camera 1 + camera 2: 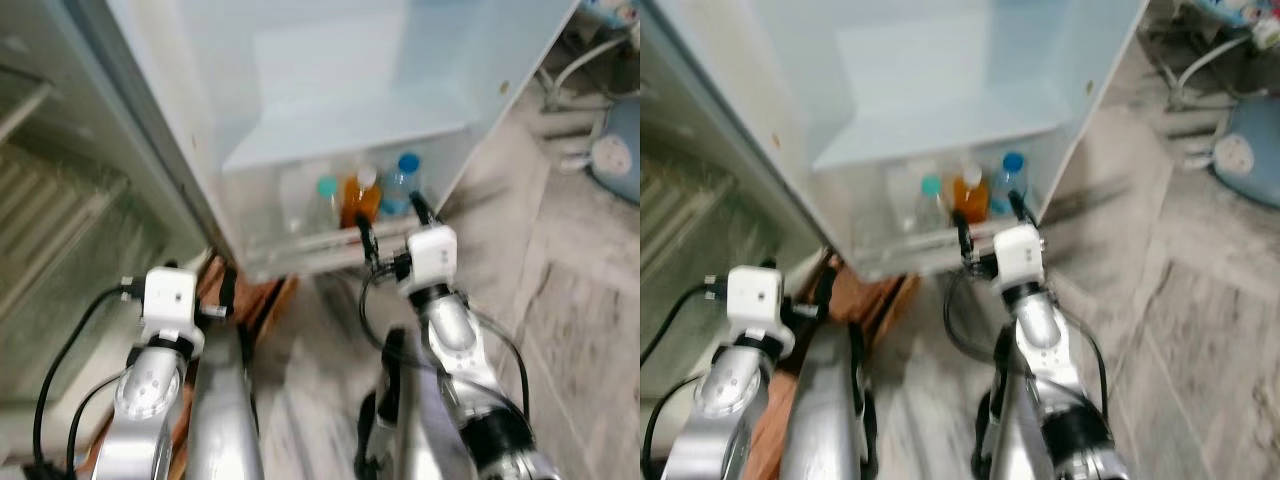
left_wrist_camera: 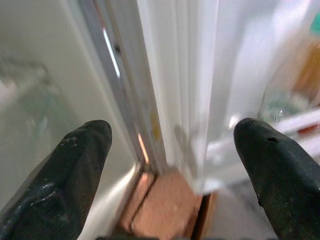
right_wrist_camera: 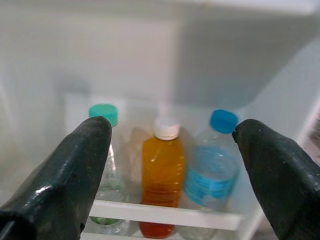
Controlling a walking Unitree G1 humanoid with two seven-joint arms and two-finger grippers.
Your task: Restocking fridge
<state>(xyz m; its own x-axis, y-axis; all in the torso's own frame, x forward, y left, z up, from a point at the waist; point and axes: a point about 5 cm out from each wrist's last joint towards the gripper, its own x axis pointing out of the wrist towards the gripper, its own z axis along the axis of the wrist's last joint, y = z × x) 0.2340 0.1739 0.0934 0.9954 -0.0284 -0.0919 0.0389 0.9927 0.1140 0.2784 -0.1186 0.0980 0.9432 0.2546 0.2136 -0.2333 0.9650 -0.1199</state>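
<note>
Fridge door shelf (image 3: 165, 212); unreadable blue-labelled bottle (image 3: 212, 172)

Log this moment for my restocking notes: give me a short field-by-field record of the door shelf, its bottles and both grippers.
Location: open fridge door, lowest door shelf
Bottles on shelf: three, upright, side by side
Left bottle: clear, green cap
Middle bottle: orange drink, white cap
Right bottle: clear, blue cap and blue label
Right gripper: open, empty, just in front of the shelf, facing the bottles
Left gripper: open, empty, by the hinge side of the door
Floor: grey tiles
</note>
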